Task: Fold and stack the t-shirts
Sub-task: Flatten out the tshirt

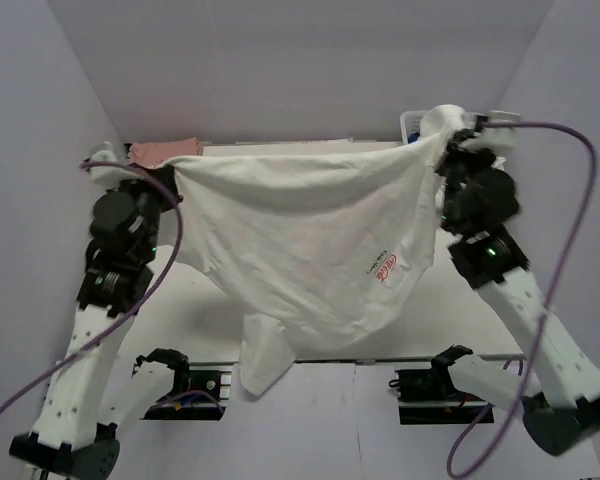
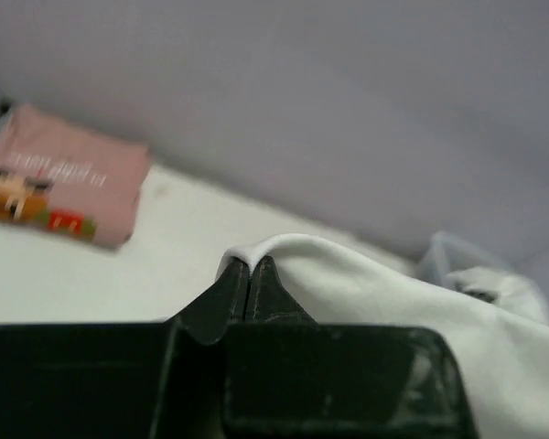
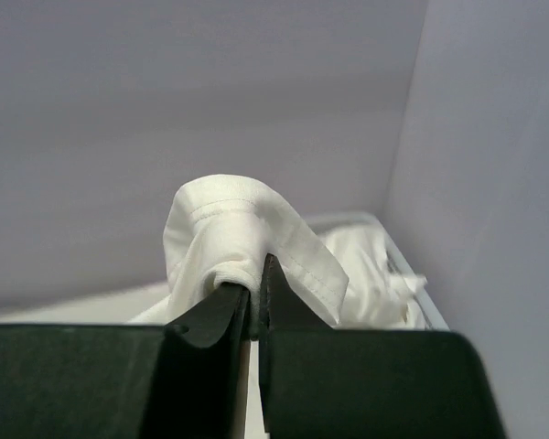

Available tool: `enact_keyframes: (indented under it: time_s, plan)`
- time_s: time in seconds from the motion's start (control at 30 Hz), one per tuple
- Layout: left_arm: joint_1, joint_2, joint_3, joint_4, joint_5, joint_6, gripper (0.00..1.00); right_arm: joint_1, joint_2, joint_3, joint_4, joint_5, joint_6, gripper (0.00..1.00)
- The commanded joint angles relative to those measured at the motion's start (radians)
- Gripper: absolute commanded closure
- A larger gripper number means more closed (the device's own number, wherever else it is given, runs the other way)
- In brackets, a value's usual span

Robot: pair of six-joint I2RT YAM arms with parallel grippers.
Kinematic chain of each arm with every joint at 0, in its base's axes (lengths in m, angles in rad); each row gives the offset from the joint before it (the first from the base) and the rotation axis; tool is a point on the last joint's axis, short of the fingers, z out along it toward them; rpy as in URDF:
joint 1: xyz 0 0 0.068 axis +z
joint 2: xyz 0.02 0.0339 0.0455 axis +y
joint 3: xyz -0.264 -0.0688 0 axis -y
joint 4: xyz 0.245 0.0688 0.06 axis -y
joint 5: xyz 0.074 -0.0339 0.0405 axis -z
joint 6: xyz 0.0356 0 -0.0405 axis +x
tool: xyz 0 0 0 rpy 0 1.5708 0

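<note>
The white t-shirt (image 1: 310, 240) with a small red Coca-Cola print (image 1: 383, 268) hangs spread in the air between both arms, one sleeve dangling low at the front. My left gripper (image 1: 172, 172) is shut on its left top corner, which also shows in the left wrist view (image 2: 348, 274). My right gripper (image 1: 448, 138) is shut on its right top corner, bunched over the fingers (image 3: 238, 229). The pink t-shirt (image 1: 163, 152) lies folded at the back left of the table, its print up in the left wrist view (image 2: 59, 183).
A white basket (image 3: 398, 265) holding more white cloth stands in the back right corner, against the right wall. Purple cables loop off both arms. White walls close in the table on the left, back and right.
</note>
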Motion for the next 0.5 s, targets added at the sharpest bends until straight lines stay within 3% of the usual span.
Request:
enact_keyframes:
  time_s: [0.0, 0.07, 0.1, 0.13, 0.17, 0.2, 0.23, 0.27, 0.37, 0.47]
  plan:
    - [0.016, 0.150, -0.094, -0.070, -0.091, -0.058, 1.00, -0.039, 0.226, -0.014, 0.051, 0.155, -0.021, 1.00]
    - [0.016, 0.285, -0.135, -0.089, -0.167, -0.098, 0.77, -0.094, 0.364, 0.041, 0.033, 0.053, 0.013, 1.00]
    - [0.016, 0.338, -0.135, -0.099, -0.189, -0.110, 0.36, -0.103, 0.471, 0.071, 0.024, 0.025, 0.019, 1.00]
    - [0.025, 0.400, -0.135, -0.121, -0.207, -0.125, 0.10, -0.135, 0.583, 0.109, -0.031, -0.045, 0.044, 1.00]
    - [0.025, 0.526, -0.075, -0.156, -0.226, -0.137, 0.00, -0.143, 0.692, 0.147, -0.060, -0.103, 0.044, 1.00]
    - [0.025, 0.585, -0.037, -0.241, -0.238, -0.148, 0.00, -0.145, 0.743, 0.245, -0.137, -0.122, 0.064, 0.94]
    - [0.034, 0.638, -0.002, -0.279, -0.238, -0.168, 0.00, -0.145, 0.792, 0.357, -0.251, -0.128, 0.081, 0.59]
    - [0.034, 0.710, 0.051, -0.303, -0.247, -0.168, 0.00, -0.143, 0.902, 0.447, -0.301, -0.150, 0.084, 0.10]
    - [0.034, 0.729, 0.058, -0.293, -0.200, -0.168, 0.00, -0.133, 0.952, 0.534, -0.433, -0.209, 0.125, 0.10]
    - [0.034, 0.683, -0.015, -0.204, -0.128, -0.133, 0.00, -0.114, 0.874, 0.425, -0.424, -0.268, 0.165, 0.10]
